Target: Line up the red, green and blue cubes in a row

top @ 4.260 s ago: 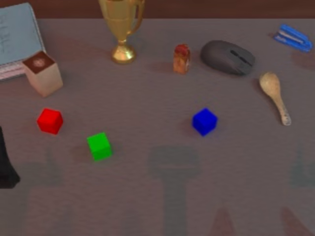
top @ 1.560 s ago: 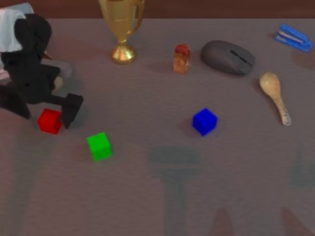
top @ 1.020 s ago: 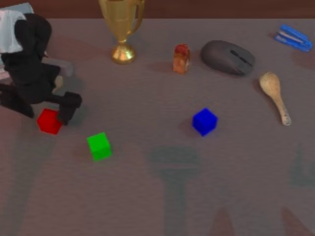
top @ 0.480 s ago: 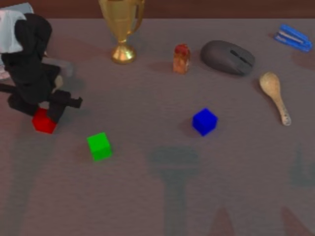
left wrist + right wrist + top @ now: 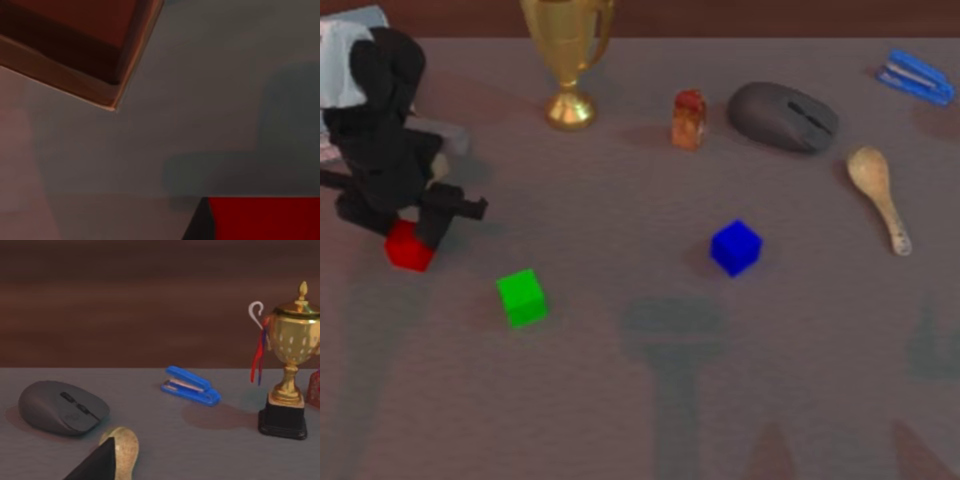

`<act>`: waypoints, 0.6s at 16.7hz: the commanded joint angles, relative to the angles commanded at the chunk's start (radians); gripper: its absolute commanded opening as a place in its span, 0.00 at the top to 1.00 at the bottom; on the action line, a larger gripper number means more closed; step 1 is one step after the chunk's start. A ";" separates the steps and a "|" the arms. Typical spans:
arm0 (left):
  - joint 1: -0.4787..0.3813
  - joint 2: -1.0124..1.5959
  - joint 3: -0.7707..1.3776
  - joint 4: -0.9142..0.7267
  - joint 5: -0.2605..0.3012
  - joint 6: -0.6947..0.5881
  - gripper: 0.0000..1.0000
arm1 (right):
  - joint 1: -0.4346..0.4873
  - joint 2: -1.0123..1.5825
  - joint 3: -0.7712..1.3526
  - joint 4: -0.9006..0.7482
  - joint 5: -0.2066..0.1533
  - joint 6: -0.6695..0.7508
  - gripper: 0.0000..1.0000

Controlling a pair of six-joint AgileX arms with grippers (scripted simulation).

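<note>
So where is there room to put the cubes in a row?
The bare strip between the green cube and blue cube is free, as is the table's near edge. It is crowded along the back, and at the left gripper on the red cube.

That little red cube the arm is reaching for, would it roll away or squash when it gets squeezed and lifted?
Probably neither. The red cube has flat faces and sharp edges, so it should sit still rather than roll. It looks solid and plain, so it likely stays stiff in the left gripper. Its smooth sides might slip if held loosely.
</note>
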 joint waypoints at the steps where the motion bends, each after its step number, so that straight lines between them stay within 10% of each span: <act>1: 0.001 -0.037 0.023 0.000 0.000 0.001 1.00 | 0.000 0.000 0.000 0.000 0.000 0.000 0.00; 10: 0.019 -0.115 0.179 -0.237 0.000 -0.001 1.00 | 0.000 0.000 0.000 0.000 0.000 0.000 0.00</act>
